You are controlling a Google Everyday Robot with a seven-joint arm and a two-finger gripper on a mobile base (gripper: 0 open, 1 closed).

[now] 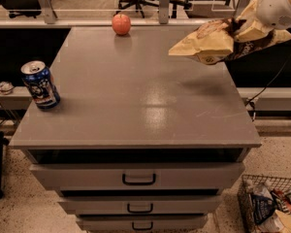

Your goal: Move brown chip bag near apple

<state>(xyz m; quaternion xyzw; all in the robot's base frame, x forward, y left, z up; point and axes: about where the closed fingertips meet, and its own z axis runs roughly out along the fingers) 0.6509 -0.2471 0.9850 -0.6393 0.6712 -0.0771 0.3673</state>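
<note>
arm: from right | gripper: upper right, aloft; clamped on brown chip bag

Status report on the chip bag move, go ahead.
Gripper at upper right, shut on brown chip bag, bag held above the tabletop. Apple at far edge. Soda can at left edge, off the path.

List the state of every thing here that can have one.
brown chip bag: crinkled, in the air above the right side of the table.
tool: top right, shut on the brown chip bag.
apple: resting at the far edge.
soda can: upright, near the left edge.
wire basket: on the floor, holding packets.
</note>
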